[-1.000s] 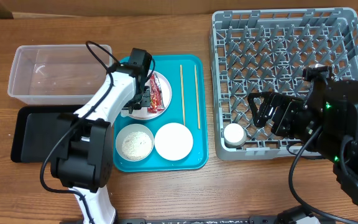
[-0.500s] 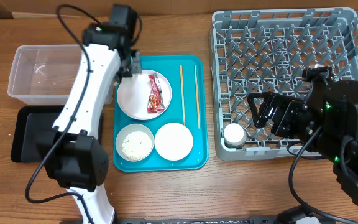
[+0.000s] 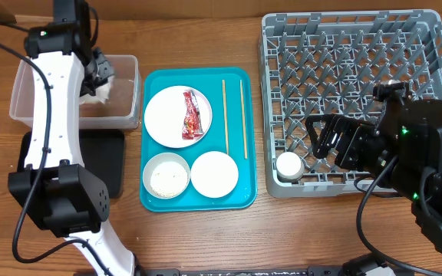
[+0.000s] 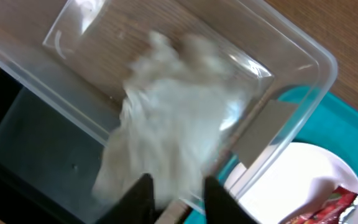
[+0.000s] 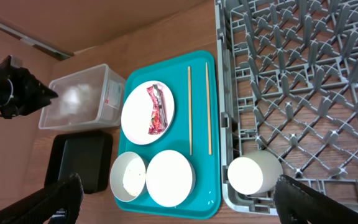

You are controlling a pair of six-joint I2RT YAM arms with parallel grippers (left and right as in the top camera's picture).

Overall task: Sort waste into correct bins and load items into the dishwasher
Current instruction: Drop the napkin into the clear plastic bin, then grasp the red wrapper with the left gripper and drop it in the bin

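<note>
My left gripper point(image 3: 98, 70) hangs over the clear tub point(image 3: 121, 116), its jaws apart point(image 4: 176, 186). The crumpled white napkin point(image 4: 173, 118) is blurred just beyond its tips, inside the tub point(image 4: 309, 59). The red wrapper point(image 3: 191, 115) lies on the white plate point(image 3: 163, 115). A bowl holding rice point(image 3: 166, 176) and an empty bowl point(image 3: 215, 173) sit below the plate. Two chopsticks point(image 3: 224, 115) lie on the teal tray point(image 3: 236, 195). A white cup point(image 3: 289, 165) stands in the grey dish rack point(image 3: 344, 46). My right gripper point(image 3: 321, 136) is wide open above the rack's near-left corner, holding nothing point(image 5: 179, 182).
The black tray point(image 3: 102, 157) lies in front of the clear tub, partly under my left arm. The right arm's bulk covers the rack's near-right part. Bare wooden table runs along the front edge.
My left gripper carried the napkin from the plate leftward to above the clear tub, and its jaws have parted. The right arm has not moved.
</note>
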